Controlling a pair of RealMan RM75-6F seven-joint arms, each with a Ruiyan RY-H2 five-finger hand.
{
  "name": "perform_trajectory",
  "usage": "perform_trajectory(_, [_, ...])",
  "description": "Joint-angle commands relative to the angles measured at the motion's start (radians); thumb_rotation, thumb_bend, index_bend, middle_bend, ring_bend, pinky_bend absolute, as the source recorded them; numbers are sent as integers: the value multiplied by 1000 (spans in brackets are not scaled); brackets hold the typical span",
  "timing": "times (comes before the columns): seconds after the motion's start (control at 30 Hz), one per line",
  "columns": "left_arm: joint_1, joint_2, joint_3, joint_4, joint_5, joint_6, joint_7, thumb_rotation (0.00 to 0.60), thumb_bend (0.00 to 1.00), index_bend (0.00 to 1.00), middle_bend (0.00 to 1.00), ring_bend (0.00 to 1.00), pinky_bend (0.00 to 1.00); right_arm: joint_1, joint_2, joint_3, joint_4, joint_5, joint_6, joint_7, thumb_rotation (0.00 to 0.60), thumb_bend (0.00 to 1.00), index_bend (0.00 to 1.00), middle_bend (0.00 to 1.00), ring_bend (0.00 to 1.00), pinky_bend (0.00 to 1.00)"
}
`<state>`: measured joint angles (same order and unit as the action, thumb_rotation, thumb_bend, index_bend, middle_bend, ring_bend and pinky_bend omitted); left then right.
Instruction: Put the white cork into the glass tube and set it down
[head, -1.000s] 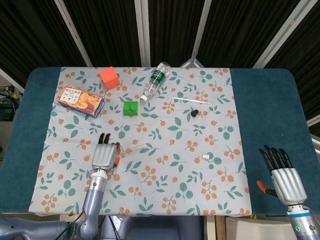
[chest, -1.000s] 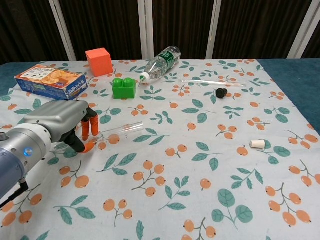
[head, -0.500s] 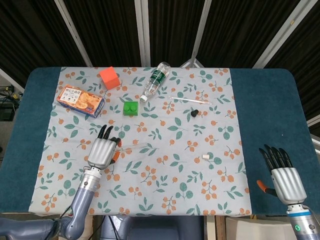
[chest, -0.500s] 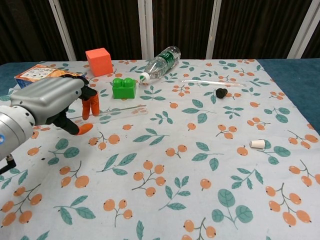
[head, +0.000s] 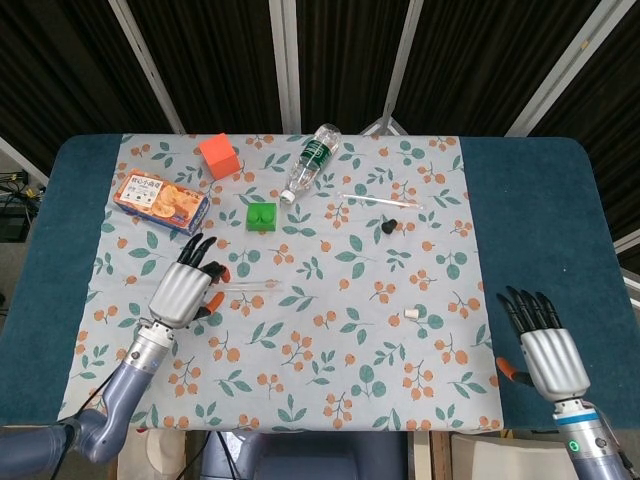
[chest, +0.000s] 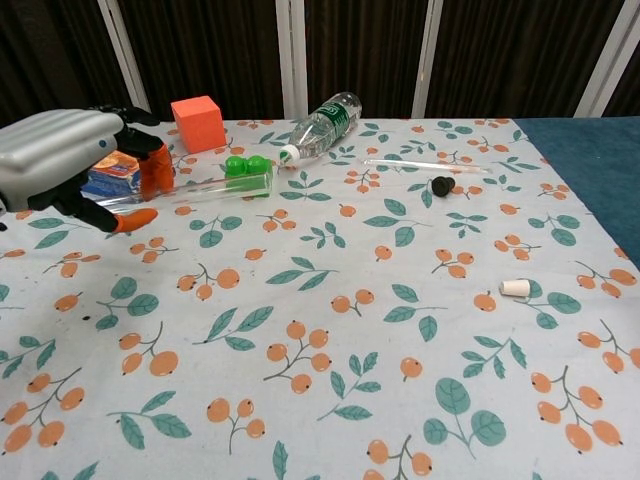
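1. Left robot hand (chest: 70, 165): raised above the surface (head: 520, 200), its orange-tipped fingers (chest: 150, 172) clamped on one end of the glass tube (chest: 215, 187).
2. Glass tube: held off the patterned cloth (chest: 350, 330), roughly level, its free end pointing away from the left robot hand toward the robot's right.
3. White cork (head: 411, 315): lying on the cloth, well apart from the left robot hand, nearer the right robot hand (head: 545, 350).
4. Right robot hand: at the near edge of the surface, fingers straight and slightly apart, holding nothing.
5. Beyond the left robot hand: green brick (head: 262, 216), orange cube (head: 218, 155), snack box (head: 161, 200), plastic bottle (head: 309, 162).
6. Black stopper (head: 388, 227): beyond the white cork.
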<state>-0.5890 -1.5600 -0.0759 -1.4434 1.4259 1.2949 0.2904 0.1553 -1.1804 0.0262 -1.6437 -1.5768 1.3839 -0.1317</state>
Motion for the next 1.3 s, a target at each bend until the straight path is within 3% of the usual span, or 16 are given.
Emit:
perform_trajectory(0.03, [1, 24, -15, 14, 22, 10, -50, 600, 752, 543, 593, 89, 0, 27, -30, 20, -14, 5, -21, -12, 600, 250, 97, 0, 0, 0])
perform_trajectory(0.33, [-1, 73, -61, 2, 50, 39, -163, 600, 752, 543, 594, 89, 0, 93, -134, 51, -1, 53, -104, -102, 600, 249, 247, 58, 0, 0])
perform_trajectory(0.57, [3, 106, -68, -13, 66, 41, -213, 600, 752, 543, 594, 89, 0, 133, -220, 56, 41, 80, -153, -163, 600, 249, 413, 171, 11, 2])
perform_trajectory(0.97, [2, 135, -70, -57, 92, 37, -215, 600, 752, 543, 594, 89, 0, 204, -365, 111, 155, 178, -216, -233, 600, 238, 457, 201, 26, 15])
perform_trajectory(1.3, [-4, 126, -70, -55, 99, 23, -211, 600, 752, 543, 594, 89, 0, 253, -433, 150, 241, 257, -254, -289, 600, 255, 485, 202, 26, 18])
